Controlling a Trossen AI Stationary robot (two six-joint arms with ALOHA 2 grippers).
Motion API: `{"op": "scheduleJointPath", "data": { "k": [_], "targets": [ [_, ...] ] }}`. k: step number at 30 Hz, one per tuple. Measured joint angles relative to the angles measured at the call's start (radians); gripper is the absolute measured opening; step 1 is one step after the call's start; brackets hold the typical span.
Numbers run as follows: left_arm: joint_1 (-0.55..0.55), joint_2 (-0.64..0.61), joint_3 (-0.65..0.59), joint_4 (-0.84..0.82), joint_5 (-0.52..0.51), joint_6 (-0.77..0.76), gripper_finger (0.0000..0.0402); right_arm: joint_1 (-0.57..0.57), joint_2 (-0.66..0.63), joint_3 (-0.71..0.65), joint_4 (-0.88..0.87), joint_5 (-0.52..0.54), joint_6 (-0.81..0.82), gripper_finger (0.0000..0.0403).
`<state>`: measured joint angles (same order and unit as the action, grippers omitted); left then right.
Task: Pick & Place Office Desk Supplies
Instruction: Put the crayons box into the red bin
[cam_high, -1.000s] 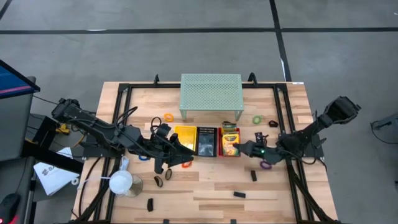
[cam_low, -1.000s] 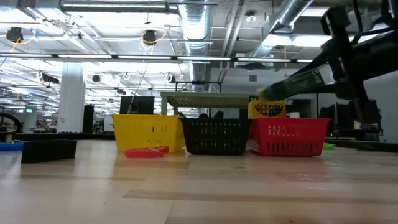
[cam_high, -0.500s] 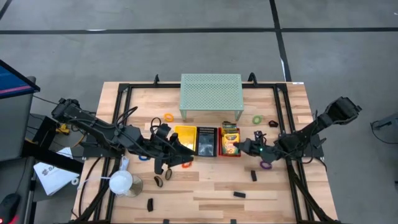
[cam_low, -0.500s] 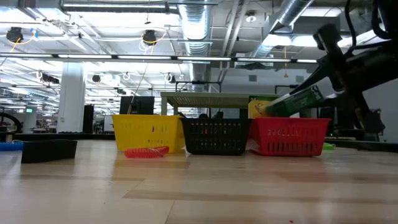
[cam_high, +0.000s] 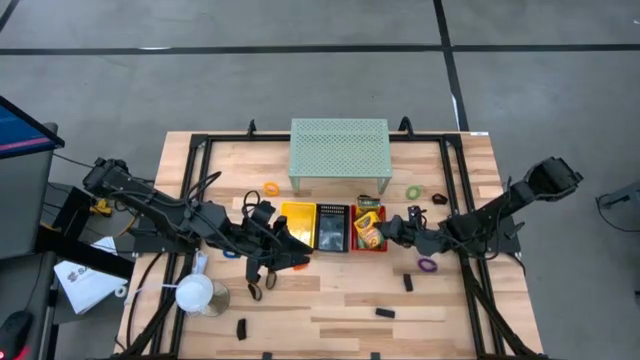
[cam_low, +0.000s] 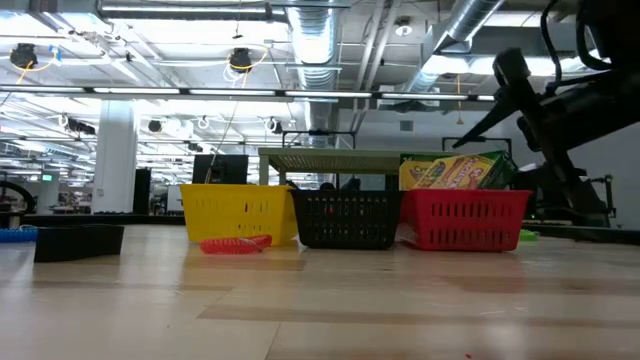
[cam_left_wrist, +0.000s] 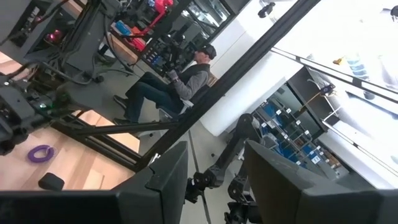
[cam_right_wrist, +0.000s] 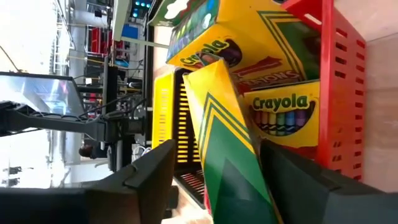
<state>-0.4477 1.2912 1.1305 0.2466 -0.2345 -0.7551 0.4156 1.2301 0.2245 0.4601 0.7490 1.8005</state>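
Observation:
A green-and-yellow crayon box (cam_right_wrist: 227, 143) lies in the red basket (cam_low: 465, 222), leaning tilted on the other crayon boxes (cam_right_wrist: 280, 112) there. My right gripper (cam_high: 393, 229) hovers open at the basket's right side. In the right wrist view its fingers stand on either side of the box's near end, and in the low view they sit above it, apart. My left gripper (cam_high: 298, 256) hangs open and empty above the table in front of the yellow basket (cam_high: 297, 220), pointing level. A red coil band (cam_low: 235, 243) lies on the table by that basket.
A black basket (cam_high: 332, 228) stands between the yellow and red ones, with the pale green mesh shelf (cam_high: 339, 150) behind. Orange (cam_high: 271, 188), green (cam_high: 413, 191) and purple (cam_high: 428, 265) bands and black clips (cam_high: 384, 313) lie scattered. A white lamp-like object (cam_high: 195, 293) stands at the near left.
My right gripper has carried the crayon box a little toward the far edge and down over the red basket, then opened and let go. The box, earlier slanting above the basket, now rests inside it against the other boxes.

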Motion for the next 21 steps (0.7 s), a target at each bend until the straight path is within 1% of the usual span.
{"op": "scheduleJointPath", "data": {
  "k": [3, 9, 13, 16, 18, 21],
  "targets": [
    [0.000, 0.000, 0.000, 0.000, 0.001, 0.000, 0.0154, 0.000, 0.000, 0.000, 0.019, 0.009, 0.006, 0.0240],
    [0.000, 0.000, 0.000, 0.000, 0.002, 0.015, 0.0154, 0.036, 0.000, 0.008, 0.093, 0.008, -0.002, 0.0234],
    [0.000, 0.000, 0.000, 0.000, 0.002, 0.018, 0.0154, 0.070, -0.001, 0.026, 0.093, 0.007, -0.018, 0.0229],
    [0.000, 0.000, 0.000, 0.000, 0.002, 0.018, 0.0154, 0.084, -0.001, 0.026, 0.041, 0.009, -0.003, 0.0225],
    [0.000, 0.000, 0.000, 0.000, 0.002, 0.018, 0.0154, 0.093, 0.000, 0.026, 0.021, 0.026, 0.020, 0.0223],
    [0.000, 0.000, 0.000, 0.000, 0.002, 0.018, 0.0154, 0.109, -0.005, 0.026, 0.022, 0.083, 0.029, 0.0223]
  ]
}}
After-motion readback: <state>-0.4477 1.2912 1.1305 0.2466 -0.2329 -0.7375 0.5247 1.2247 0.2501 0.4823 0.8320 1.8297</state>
